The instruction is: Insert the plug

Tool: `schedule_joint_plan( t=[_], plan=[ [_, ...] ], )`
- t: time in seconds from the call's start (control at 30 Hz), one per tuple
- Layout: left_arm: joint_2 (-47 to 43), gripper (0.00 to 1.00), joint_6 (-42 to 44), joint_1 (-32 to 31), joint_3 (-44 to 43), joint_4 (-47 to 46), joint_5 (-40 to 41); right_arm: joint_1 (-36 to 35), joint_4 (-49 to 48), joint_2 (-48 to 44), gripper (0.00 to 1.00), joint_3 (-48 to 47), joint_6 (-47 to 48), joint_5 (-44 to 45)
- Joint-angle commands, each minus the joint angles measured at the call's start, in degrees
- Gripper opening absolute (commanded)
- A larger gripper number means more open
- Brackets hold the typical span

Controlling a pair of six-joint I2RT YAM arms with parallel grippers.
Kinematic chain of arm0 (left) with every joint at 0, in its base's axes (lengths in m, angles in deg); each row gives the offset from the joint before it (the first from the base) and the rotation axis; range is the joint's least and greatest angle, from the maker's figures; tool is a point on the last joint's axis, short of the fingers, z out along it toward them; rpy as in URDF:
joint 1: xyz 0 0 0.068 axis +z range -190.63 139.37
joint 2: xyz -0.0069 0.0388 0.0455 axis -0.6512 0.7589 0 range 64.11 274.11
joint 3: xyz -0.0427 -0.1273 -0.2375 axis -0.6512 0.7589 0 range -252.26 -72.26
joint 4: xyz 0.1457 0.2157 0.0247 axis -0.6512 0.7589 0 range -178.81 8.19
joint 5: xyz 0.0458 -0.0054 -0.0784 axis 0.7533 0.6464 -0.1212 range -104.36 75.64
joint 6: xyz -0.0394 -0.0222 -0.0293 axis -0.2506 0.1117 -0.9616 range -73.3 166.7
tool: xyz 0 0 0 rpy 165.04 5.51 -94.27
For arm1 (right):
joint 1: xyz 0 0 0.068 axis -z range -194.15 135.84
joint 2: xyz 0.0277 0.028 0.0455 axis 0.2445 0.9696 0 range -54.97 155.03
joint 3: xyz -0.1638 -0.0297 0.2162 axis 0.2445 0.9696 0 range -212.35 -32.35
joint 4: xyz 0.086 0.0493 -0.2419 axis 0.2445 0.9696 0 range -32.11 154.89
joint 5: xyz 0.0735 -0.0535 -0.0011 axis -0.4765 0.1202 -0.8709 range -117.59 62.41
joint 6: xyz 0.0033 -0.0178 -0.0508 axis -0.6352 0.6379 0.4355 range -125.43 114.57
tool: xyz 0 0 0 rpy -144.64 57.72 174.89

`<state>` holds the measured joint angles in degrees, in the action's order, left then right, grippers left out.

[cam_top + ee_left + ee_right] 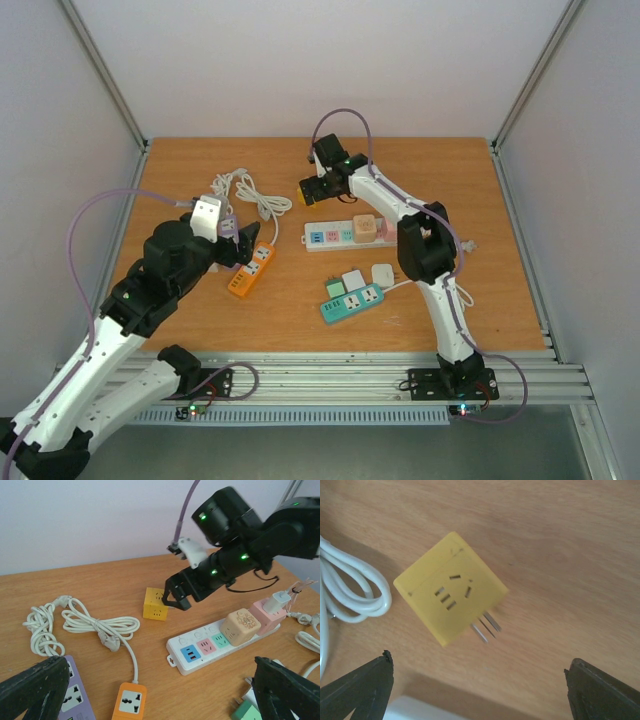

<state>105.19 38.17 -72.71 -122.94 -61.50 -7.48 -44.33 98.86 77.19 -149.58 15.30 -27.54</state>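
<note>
Two claws: the right claw [313, 188] hangs over the far middle of the bench [480, 200]. The left claw [238, 243] sits above the orange strip [250, 270] on the left side.
Right claw state: spread wide, with nothing between its fingers [355, 690]. Its wrist view shows both tips low in the corners and the cube lying beyond them.
Left claw state: also spread wide and empty, with the orange strip and a purple strip [75, 700] below it.
Plug: a yellow plug cube [451, 588] lies on the bench directly under the right claw, not gripped and not in any socket.
Prongs: the metal prongs [486, 626] stick out sideways from one face, level with the bench rather than pointing down.
Neighbours: a coiled white cable [350, 590] lies just beside the cube. The white power strip [220, 645] lies near it, on the side toward the arms.
Strip: a tan cube [241, 625] and a pink cube [267, 615] already sit in one end, and the sockets nearer the other end look free.
Step in hand: by my reading, lining up above the cube for the pickup; insertion has not begun.
Next move: probably lower the right claw and close on two plain side faces clear of the prongs. Then lift, turn the prongs downward, carry to a free socket and press straight in.
Care: the cube sits at an angle to the fingers, so the wrist may need turning first. The strip could slide if the push is not square.
</note>
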Motion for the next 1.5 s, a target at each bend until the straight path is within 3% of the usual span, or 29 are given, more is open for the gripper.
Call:
schedule_joint_plan(
  t=[0.0,0.23,0.47,0.53,0.7,0.77,1.13,1.47],
  plan=[
    [0.6,0.99,-0.3,0.3,-1.4,-1.7,-0.2,-0.1,-0.5,3.5,0.98,-5.9,2.7,-4.8],
    [0.8,0.99,-0.1,0.3,-1.4,-1.8,0.6,-0.1,7.2,13.2,0.98,-18.6,5.3,-3.6],
    [0.9,0.99,0.1,0.3,-1.3,-1.7,0.8,-0.2,9.7,17.1,0.97,-22.5,6.2,-2.9],
    [0.9,0.99,-0.1,0.3,-1.3,-1.8,0.6,-0.3,9.7,17.1,0.93,-22.5,6.2,-3.6],
    [1.0,0.99,-0.1,0.3,-1.3,-1.6,0.8,-0.6,8.8,15.6,0.7,-21.1,5.5,-3.7],
    [0.9,0.99,-0.1,0.3,-1.3,-1.6,0.9,-0.7,8.0,14.4,0.67,-19.9,5.0,-3.6],
    [0.9,0.99,-0.3,0.3,-1.2,-1.5,0.5,-1.2,-4.1,0.9,0.58,-2.5,4.0,-4.7],
    [1.2,0.99,-1.6,0.3,-0.9,-2.3,-1.1,-1.3,-22.7,-21.0,0.57,24.1,1.5,-10.8]
  ],
)
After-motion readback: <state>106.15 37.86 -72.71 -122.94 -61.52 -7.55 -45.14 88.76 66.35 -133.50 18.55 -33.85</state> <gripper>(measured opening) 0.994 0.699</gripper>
